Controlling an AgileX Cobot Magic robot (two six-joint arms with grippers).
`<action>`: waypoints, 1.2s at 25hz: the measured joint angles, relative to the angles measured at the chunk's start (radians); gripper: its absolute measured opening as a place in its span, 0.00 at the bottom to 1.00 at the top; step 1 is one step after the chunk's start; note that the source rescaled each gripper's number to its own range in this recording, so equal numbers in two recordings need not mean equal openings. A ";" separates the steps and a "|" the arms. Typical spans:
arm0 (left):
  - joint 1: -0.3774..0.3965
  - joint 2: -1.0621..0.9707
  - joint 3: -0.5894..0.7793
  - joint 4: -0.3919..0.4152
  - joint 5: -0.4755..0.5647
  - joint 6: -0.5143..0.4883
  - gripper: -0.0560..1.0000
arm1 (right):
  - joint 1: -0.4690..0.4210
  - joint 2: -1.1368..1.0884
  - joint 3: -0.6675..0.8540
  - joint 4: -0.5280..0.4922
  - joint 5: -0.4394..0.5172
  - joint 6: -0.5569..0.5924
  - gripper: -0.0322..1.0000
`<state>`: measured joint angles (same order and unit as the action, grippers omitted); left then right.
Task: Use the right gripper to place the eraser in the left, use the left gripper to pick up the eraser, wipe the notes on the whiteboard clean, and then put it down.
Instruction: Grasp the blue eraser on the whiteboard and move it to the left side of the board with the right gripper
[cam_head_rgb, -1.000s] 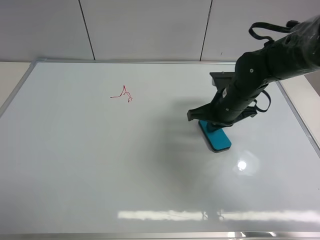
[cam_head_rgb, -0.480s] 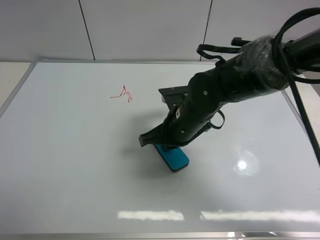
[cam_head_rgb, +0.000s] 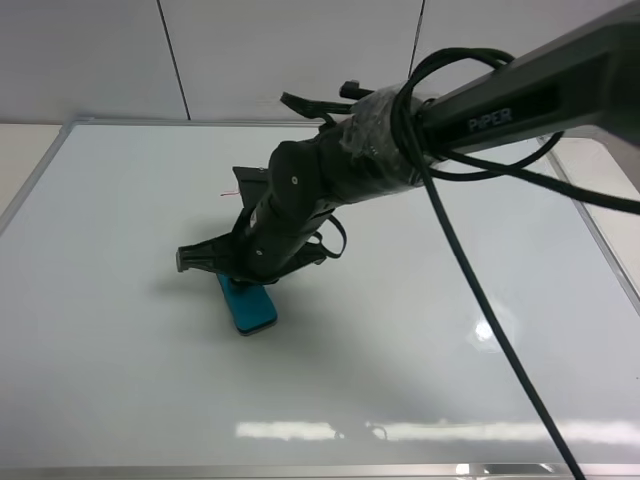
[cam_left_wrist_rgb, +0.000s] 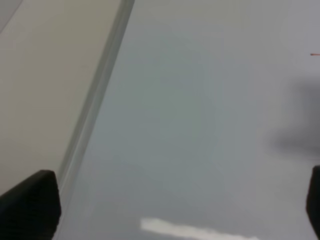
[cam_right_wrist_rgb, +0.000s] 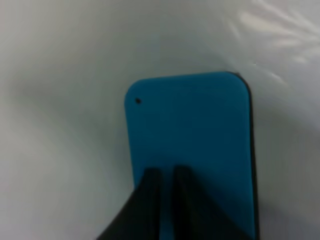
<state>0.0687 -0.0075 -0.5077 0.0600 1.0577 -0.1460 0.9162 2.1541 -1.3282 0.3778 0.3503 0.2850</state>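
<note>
Left of centre on the whiteboard (cam_head_rgb: 120, 330), the teal eraser (cam_head_rgb: 250, 308) lies flat under your right claw (cam_right_wrist_rgb: 167, 175), whose fingers are clenched together, tips on its top. Your left claw (cam_left_wrist_rgb: 172, 205) hangs spread wide, holding nothing. By my reading, the pickup is done; wiping the red notes (cam_head_rgb: 226, 194) and setting down are left.

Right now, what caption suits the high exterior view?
The right end effector grips the teal eraser left of the whiteboard centre.
</note>
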 joint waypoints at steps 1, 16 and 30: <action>0.000 0.000 0.000 0.000 0.000 0.000 1.00 | 0.006 0.017 -0.023 0.028 -0.016 0.004 0.10; 0.000 0.000 0.000 0.000 0.000 0.000 1.00 | 0.073 0.233 -0.382 0.194 0.021 0.005 0.17; 0.000 0.000 0.000 0.000 0.000 0.000 1.00 | 0.075 0.126 -0.361 -0.007 0.151 0.010 0.18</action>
<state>0.0687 -0.0075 -0.5077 0.0600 1.0577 -0.1460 0.9917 2.2798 -1.6889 0.3709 0.5013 0.2950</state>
